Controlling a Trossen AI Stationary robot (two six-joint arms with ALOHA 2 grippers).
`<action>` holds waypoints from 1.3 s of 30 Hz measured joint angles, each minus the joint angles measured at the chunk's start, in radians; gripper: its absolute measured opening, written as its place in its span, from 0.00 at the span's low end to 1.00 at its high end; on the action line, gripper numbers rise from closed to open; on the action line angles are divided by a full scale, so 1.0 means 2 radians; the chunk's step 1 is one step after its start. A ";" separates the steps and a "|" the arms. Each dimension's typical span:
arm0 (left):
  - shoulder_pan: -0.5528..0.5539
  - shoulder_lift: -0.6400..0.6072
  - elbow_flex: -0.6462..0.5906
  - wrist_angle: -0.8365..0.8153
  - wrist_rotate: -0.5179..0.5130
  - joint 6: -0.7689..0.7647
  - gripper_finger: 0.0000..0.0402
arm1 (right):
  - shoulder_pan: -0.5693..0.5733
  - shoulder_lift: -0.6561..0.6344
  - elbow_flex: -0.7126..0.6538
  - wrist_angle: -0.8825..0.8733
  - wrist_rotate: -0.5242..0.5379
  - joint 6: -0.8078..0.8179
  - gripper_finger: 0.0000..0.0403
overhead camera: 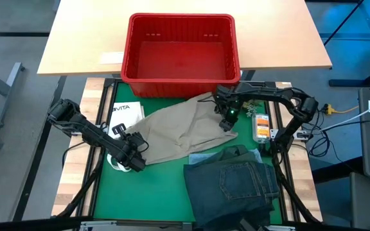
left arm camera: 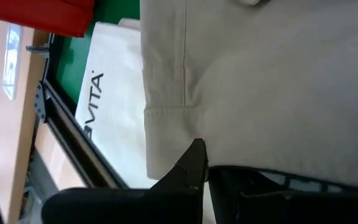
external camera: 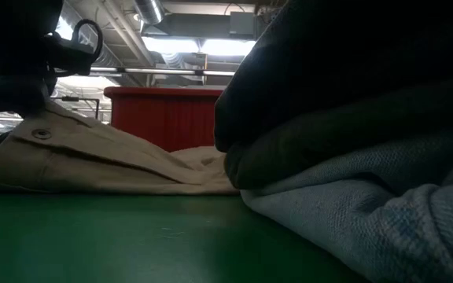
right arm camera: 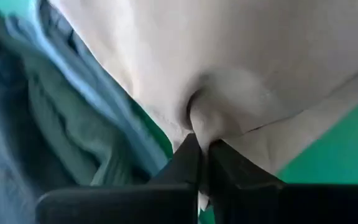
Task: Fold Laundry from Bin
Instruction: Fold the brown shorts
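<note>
On the green mat just in front of the bin (overhead camera: 182,54), the khaki-beige garment (overhead camera: 178,131) is lying spread and rumpled, one end reaching toward the red basket and the other toward the left arm. It is the piece being worked: both arms are gripping it at opposite edges. The right gripper (overhead camera: 226,122) is sitting at the garment's right edge with its fingers pressed together on a pinched-up fold of the tan cloth, which is bunching into a small pucker right at the fingertips (right arm camera: 199,149) in the right wrist view. The left gripper (overhead camera: 132,160) is resting at the left near corner, its fingers closed on the hemmed edge of the same cloth; the low view is showing a button and seam of the garment just under it. Beside the khaki piece, near the front right of the mat, a stack of laundry is sitting: the denim jeans (overhead camera: 239,189) with a dark green piece (overhead camera: 239,154) just behind them, touching the khaki cloth's edge. A white tote bag (overhead camera: 126,115) is lying partly under the garment's left side. The bin looks empty, so I judge that this is the last garment being folded or flattened. The next move is probably calling for both arms lifting together, keeping the cloth taut while not dragging the tote or the stack.
</note>
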 joint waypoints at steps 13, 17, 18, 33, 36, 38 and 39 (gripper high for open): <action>0.000 0.000 0.000 -0.013 0.086 0.045 0.01 | 0.000 -0.069 -0.024 -0.089 0.035 -0.048 0.03; 0.000 0.000 0.000 -0.011 0.090 0.053 0.01 | 0.000 -0.069 -0.046 -0.080 0.033 -0.024 0.05; 0.000 0.000 0.000 -0.011 0.090 0.053 0.01 | 0.000 -0.069 -0.050 -0.081 0.033 -0.024 0.07; 0.001 0.000 0.011 -0.013 0.103 0.060 0.30 | 0.000 -0.069 -0.074 -0.082 0.036 -0.024 0.48; 0.000 0.000 0.034 -0.047 0.103 0.061 0.32 | 0.000 -0.069 -0.074 -0.087 0.036 -0.024 0.51; -0.005 0.000 0.056 -0.074 0.101 0.061 0.32 | 0.000 -0.069 -0.069 -0.089 0.036 -0.024 0.51; -0.008 0.000 0.068 -0.084 0.099 0.061 0.32 | 0.000 -0.072 -0.064 -0.091 0.036 -0.024 0.51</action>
